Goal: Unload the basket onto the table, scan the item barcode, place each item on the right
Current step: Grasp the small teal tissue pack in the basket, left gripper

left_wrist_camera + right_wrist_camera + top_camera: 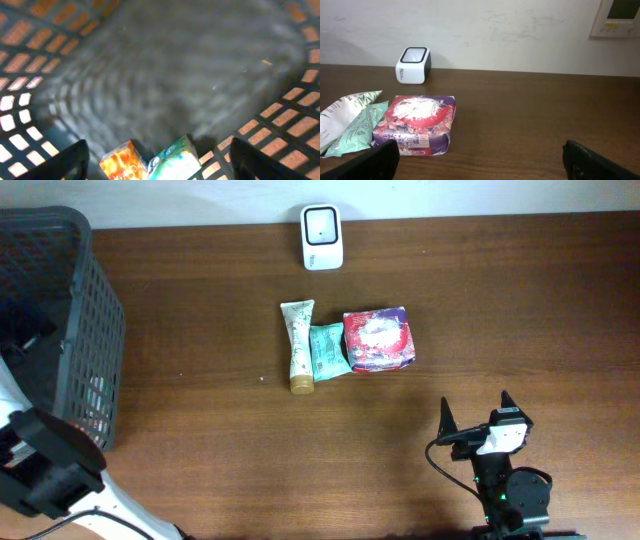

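Note:
The white barcode scanner (321, 236) stands at the table's far edge, also in the right wrist view (413, 64). My left gripper (160, 167) is down inside the dark basket (60, 280), open. An orange box (122, 162) and a green-and-white box (175, 160) lie between its fingers, and neither finger touches them. The left wrist view is blurred. From overhead the left gripper is hidden in the basket. Near the front right, my right gripper (475, 408) stands open and empty over bare wood (480, 160).
A cream tube (298, 345), a teal sachet (327, 350) and a purple-red packet (378, 340) lie side by side mid-table, the packet just ahead-left of the right gripper (415, 122). The basket's lattice walls (290, 115) close round the left gripper.

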